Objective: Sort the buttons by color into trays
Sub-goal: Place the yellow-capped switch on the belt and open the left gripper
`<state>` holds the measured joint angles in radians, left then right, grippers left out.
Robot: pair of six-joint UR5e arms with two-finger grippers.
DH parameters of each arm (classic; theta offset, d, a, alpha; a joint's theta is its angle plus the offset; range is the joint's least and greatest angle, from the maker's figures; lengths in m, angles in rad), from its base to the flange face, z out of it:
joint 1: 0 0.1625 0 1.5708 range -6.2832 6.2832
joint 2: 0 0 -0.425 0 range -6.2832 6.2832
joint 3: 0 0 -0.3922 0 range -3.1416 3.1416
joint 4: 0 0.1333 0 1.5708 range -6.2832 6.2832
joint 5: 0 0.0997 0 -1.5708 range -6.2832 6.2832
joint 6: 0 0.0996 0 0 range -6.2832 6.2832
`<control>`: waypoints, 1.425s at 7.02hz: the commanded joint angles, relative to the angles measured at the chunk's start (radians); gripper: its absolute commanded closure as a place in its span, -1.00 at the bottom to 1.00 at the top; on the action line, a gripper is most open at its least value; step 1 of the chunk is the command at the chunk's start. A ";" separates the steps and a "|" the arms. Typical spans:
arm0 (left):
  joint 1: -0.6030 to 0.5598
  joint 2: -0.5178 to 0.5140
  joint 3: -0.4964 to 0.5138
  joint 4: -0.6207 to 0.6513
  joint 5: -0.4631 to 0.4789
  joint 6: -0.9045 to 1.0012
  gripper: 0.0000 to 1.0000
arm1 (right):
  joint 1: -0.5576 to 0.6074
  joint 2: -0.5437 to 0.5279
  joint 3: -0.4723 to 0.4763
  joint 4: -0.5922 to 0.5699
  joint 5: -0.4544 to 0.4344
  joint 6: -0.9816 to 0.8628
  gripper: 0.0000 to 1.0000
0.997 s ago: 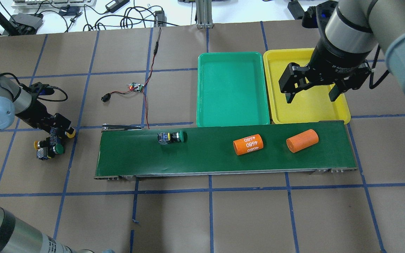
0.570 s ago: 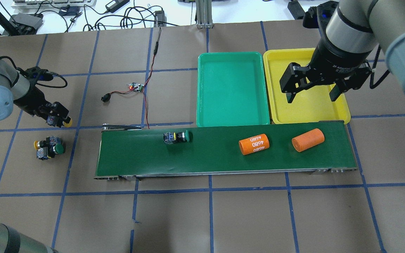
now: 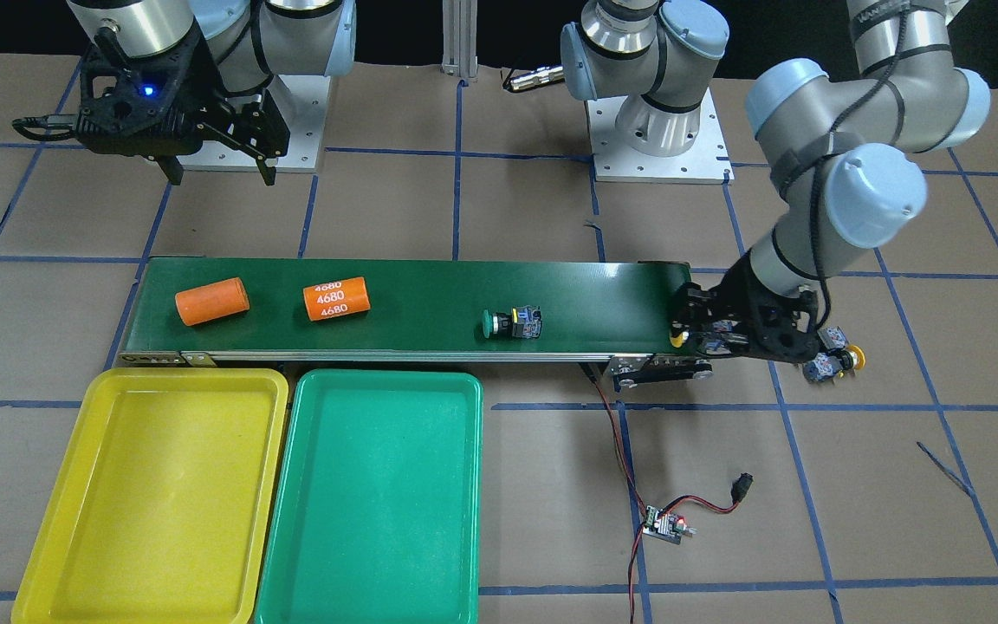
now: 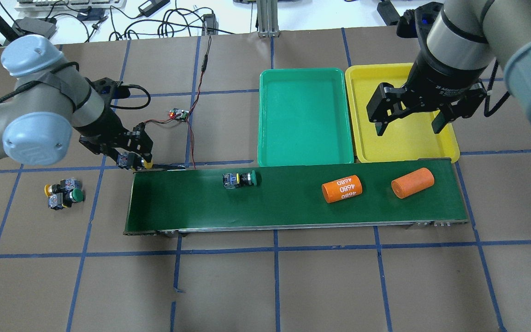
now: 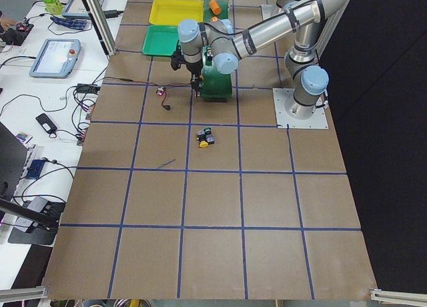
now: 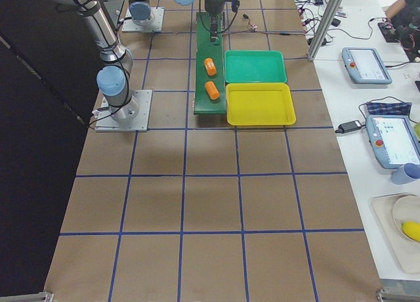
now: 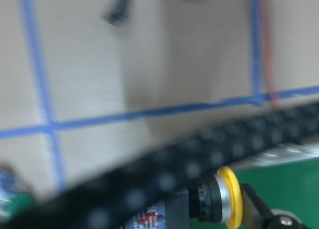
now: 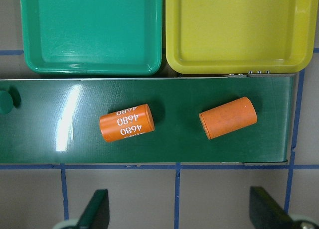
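Note:
My left gripper [image 4: 134,158] is shut on a yellow-capped button [image 4: 146,162] over the left end of the belt. The same button shows in the left wrist view [image 7: 229,204] and the front view [image 3: 679,332]. A green-capped button [image 4: 241,179] lies on its side on the belt. A yellow-capped button [image 4: 54,188] and a green-capped button [image 4: 76,195] sit together on the table at the left. My right gripper [image 4: 407,123] hangs open and empty above the right part of the belt. The teal-green tray [image 4: 305,120] is beside the yellow one. Neither tray holds anything.
The dark-green conveyor belt [image 4: 270,210] carries two orange cylinders, one marked 4680 [image 4: 342,189] and one plain [image 4: 412,182], in front of the trays. A small circuit board with red and black wires [image 4: 179,114] lies behind the belt's left end.
My left arm has swung right with the yellow-capped button, from beside the pile on the table to the belt's left end. The green-capped button and both cylinders have shifted right on the belt.

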<state>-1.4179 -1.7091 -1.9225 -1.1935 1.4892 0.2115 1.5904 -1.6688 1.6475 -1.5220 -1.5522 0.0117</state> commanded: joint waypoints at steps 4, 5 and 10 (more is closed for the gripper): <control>-0.121 0.022 -0.127 0.188 0.003 -0.147 -1.00 | -0.001 0.001 -0.002 -0.001 0.000 -0.007 -1.00; -0.092 0.034 -0.101 0.171 0.009 -0.146 -1.00 | -0.003 0.001 -0.002 -0.001 -0.008 -0.007 -1.00; 0.397 -0.146 0.095 0.109 0.020 0.109 -1.00 | -0.004 0.001 0.025 0.019 -0.015 -0.082 -1.00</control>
<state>-1.1220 -1.7793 -1.8810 -1.0905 1.5050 0.2838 1.5883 -1.6692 1.6658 -1.5081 -1.5671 -0.0425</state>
